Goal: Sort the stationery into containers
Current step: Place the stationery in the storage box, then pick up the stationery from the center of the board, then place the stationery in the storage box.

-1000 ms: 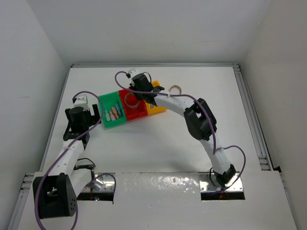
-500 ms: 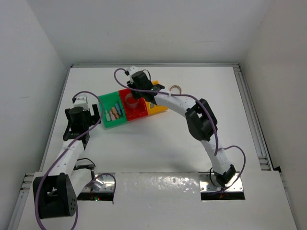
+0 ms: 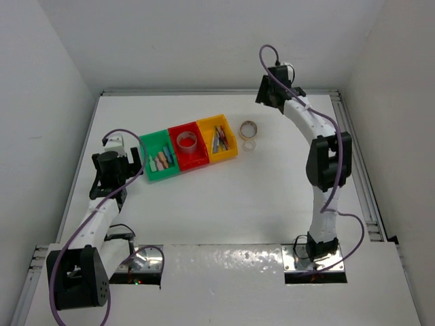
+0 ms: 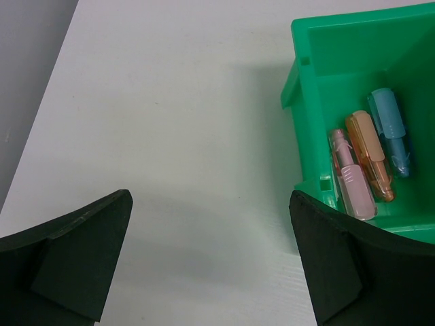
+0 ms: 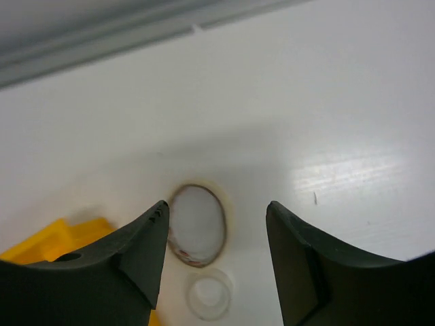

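Bins [image 3: 197,163] sit centre-left in the top view, with a tape ring [image 3: 249,128] just right of them. Your right gripper [image 5: 217,210] is spread, empty. The left gripper [image 4: 209,197] is spread too, at the bins' left end.

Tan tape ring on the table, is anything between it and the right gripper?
Nothing visible. The right gripper hangs open beyond the tan tape ring, bare table between them. A smaller clear ring lies on its near side and the yellow bin to its left, both off that line.

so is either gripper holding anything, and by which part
Nothing: the left gripper is open beside the green bin, the right gripper open, apart from the tape ring.
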`<action>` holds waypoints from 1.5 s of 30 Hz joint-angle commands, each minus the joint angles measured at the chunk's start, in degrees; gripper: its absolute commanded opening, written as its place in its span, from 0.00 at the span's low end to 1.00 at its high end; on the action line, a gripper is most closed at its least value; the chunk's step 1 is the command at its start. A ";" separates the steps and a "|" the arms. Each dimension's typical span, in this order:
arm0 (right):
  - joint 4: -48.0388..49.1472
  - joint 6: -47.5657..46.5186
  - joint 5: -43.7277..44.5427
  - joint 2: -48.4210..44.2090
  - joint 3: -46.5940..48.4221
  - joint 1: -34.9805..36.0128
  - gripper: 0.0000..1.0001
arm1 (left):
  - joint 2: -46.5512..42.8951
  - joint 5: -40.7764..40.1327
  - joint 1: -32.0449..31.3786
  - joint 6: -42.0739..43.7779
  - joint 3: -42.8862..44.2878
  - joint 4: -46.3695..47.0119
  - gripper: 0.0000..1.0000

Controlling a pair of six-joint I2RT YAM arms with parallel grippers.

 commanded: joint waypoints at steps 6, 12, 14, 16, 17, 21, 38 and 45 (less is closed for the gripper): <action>-6.52 1.34 -1.84 8.15 -0.97 0.29 0.53 | -0.60 0.68 0.95 -0.10 -0.37 2.24 0.99; -4.06 1.07 -5.37 12.63 -1.23 0.81 0.47 | -0.43 0.68 0.95 -0.10 -0.37 2.06 0.99; -4.75 1.86 -3.18 13.95 -0.54 0.99 0.44 | -0.60 0.68 1.12 -0.02 -0.28 1.80 0.99; -5.37 2.48 -1.41 15.45 -0.27 0.90 0.42 | -0.69 0.59 1.12 0.07 -0.10 1.71 0.99; -5.98 3.00 0.68 15.89 0.08 0.90 0.38 | -0.78 0.42 1.12 0.07 -0.19 1.71 0.99; -6.43 3.45 3.78 16.42 -0.26 0.99 0.25 | -0.78 0.42 1.47 0.07 -0.19 1.71 0.99; 12.56 -2.33 3.62 -3.81 -6.08 11.68 0.00 | -0.87 0.86 1.47 -0.10 -0.37 2.42 0.99; -2.65 -13.52 -2.20 11.04 16.08 22.87 0.00 | -1.22 0.86 1.65 -0.19 -0.28 2.15 0.99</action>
